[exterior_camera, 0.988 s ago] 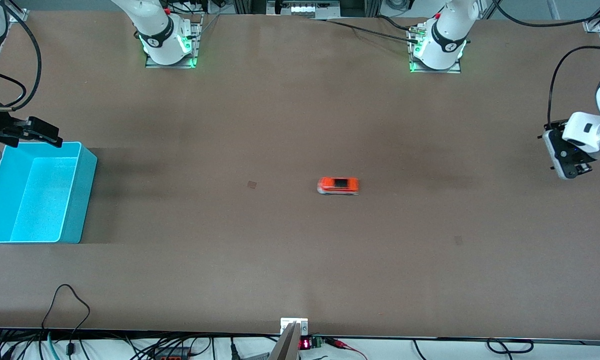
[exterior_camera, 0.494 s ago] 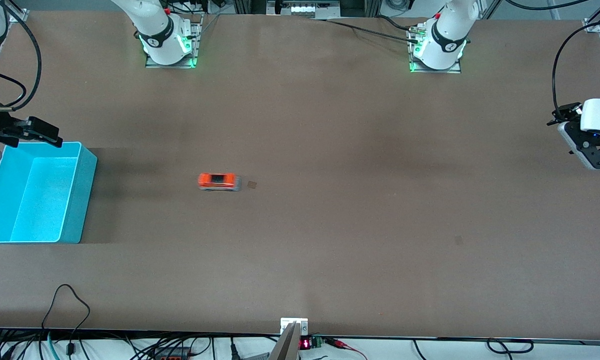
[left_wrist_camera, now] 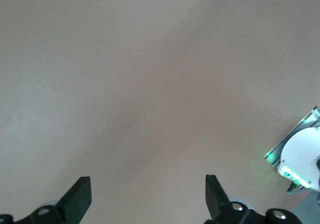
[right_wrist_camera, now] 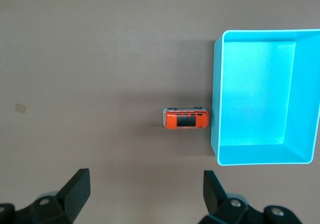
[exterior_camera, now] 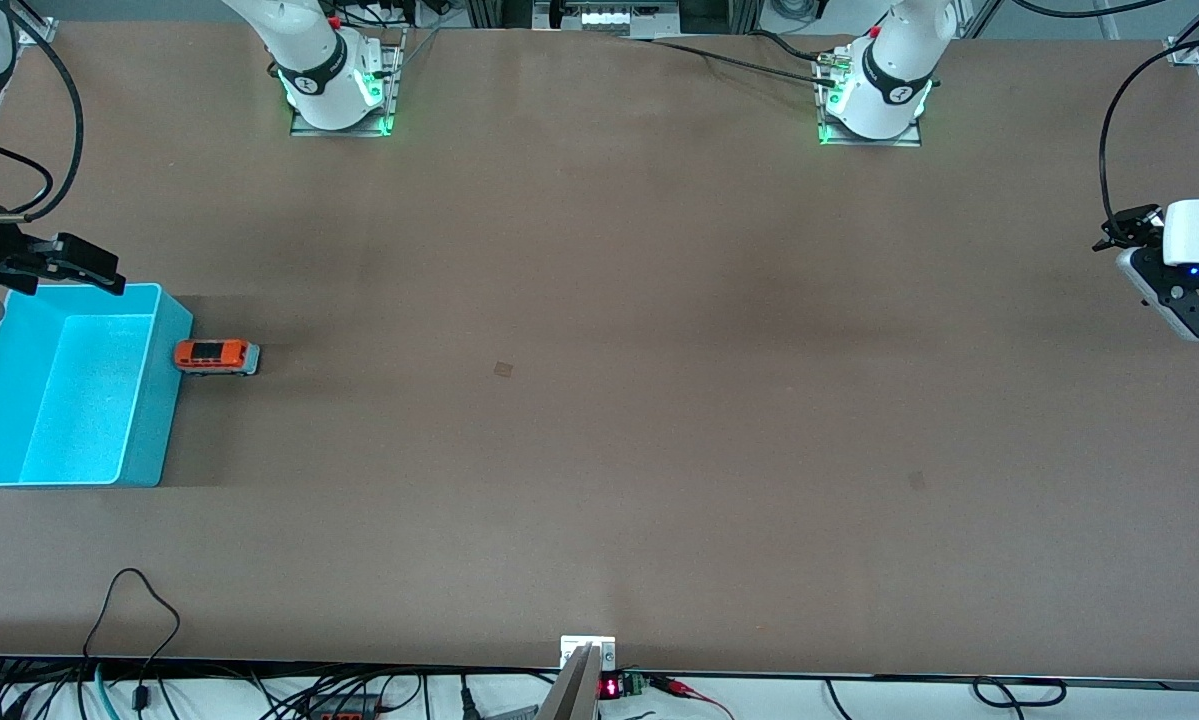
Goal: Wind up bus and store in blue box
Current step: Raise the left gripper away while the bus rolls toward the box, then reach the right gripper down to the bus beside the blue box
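Note:
The small orange bus (exterior_camera: 216, 356) stands on the table, its end against the outer wall of the blue box (exterior_camera: 154, 420) at the right arm's end. The box is empty inside. In the right wrist view the bus (right_wrist_camera: 185, 118) touches the box's wall (right_wrist_camera: 216, 108). My right gripper (exterior_camera: 99, 272) hangs in the air over the box's rim farthest from the front camera; it (right_wrist_camera: 145, 176) is open and empty. My left gripper (exterior_camera: 1194, 320) hangs over the left arm's end of the table, and it (left_wrist_camera: 147, 181) is open and empty over bare table.
A small dark mark (exterior_camera: 503, 369) lies mid-table. The arm bases (exterior_camera: 334, 85) (exterior_camera: 874, 95) stand along the edge farthest from the front camera; the left one also shows in the left wrist view (left_wrist_camera: 300, 159). Cables (exterior_camera: 139, 600) trail at the near edge.
The bus has rolled from mid-table toward the right arm's end and now rests against the blue box. My left gripper has drawn back toward the table's end. The right gripper has not moved.

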You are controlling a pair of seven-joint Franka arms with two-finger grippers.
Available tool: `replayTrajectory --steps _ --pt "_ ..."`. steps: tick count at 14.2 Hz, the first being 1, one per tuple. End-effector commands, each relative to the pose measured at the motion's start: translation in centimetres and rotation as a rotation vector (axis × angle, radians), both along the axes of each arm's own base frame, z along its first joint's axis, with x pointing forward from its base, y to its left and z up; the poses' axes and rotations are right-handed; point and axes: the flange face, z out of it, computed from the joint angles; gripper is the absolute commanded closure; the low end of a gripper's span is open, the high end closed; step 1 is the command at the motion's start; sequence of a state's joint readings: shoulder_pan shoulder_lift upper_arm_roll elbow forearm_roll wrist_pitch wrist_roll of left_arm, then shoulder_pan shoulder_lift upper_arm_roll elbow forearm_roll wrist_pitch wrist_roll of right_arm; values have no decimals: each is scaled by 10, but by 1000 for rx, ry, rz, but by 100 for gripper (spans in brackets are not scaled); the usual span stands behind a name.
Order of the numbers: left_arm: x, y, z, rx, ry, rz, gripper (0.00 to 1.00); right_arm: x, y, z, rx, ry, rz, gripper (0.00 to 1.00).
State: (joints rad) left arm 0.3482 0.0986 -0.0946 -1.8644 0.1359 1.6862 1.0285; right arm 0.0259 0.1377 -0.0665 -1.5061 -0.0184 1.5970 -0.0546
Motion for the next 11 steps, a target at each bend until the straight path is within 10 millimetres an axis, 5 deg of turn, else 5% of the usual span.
replayTrajectory --steps 1,5,9,11 --pt "2 -9 24 10 20 176 0 2 1 4 7 -7 2 0" --pt "14 -71 59 101 30 476 0 4 6 -1 8 -1 16 0" --pt "25 -146 93 133 -16 519 0 7 24 -15 16 10 41 0" --pt "36 -166 109 126 -59 545 0 -2 21 -51 19 74 36 0"
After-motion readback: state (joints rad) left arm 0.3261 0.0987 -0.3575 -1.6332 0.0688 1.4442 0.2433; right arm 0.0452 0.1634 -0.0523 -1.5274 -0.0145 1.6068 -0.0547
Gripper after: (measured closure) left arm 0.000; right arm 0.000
